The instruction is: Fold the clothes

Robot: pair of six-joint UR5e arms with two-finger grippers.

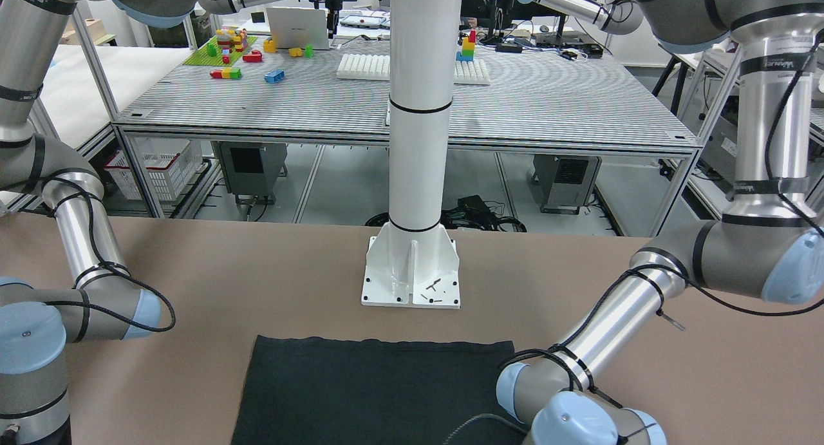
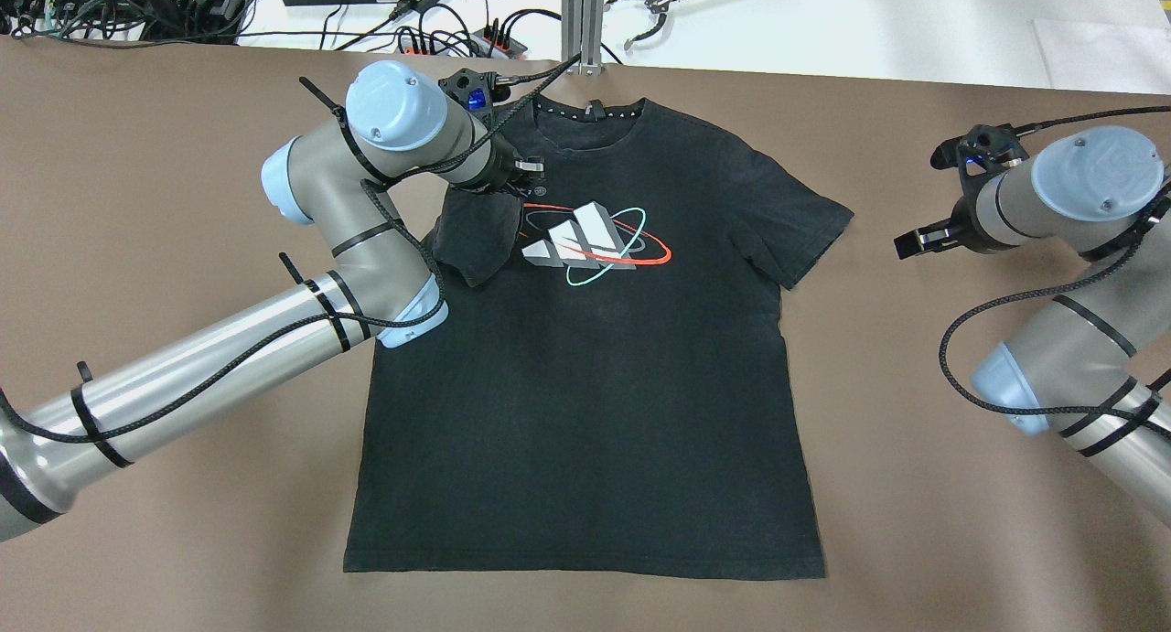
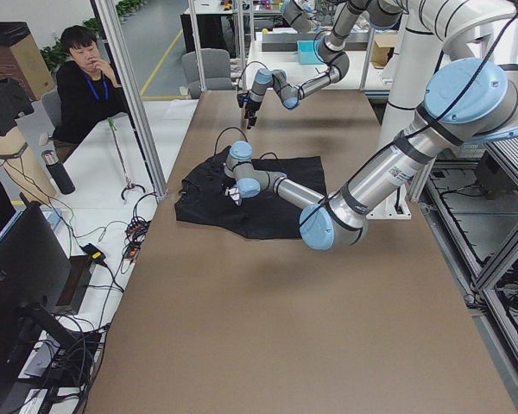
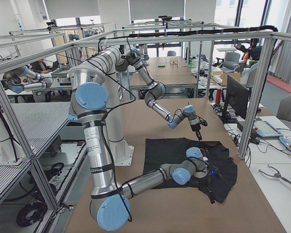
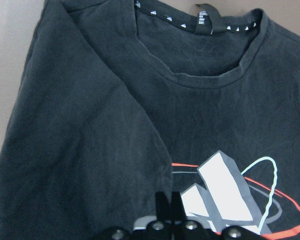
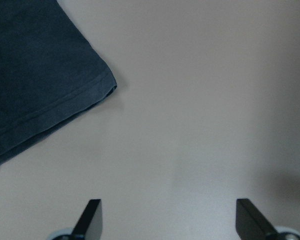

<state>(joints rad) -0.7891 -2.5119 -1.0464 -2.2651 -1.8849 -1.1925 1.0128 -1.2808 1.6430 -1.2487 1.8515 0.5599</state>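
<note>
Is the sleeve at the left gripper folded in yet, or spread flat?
Partly folded in: the sleeve is held up above the shirt chest, beside the logo, with the left gripper shut on it.

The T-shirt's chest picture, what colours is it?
The logo has white and grey blocks ringed by red and mint-green ovals; the overhead view shows it best.

A robotics lab: aluminium-frame workbenches (image 1: pixel 547 104) across the front view's top, toy bricks (image 1: pixel 226 42) at its upper left, further robot arms (image 4: pixel 22 78) at the right view's left edge, power strips (image 2: pixel 494 39) along the overhead's top.
</note>
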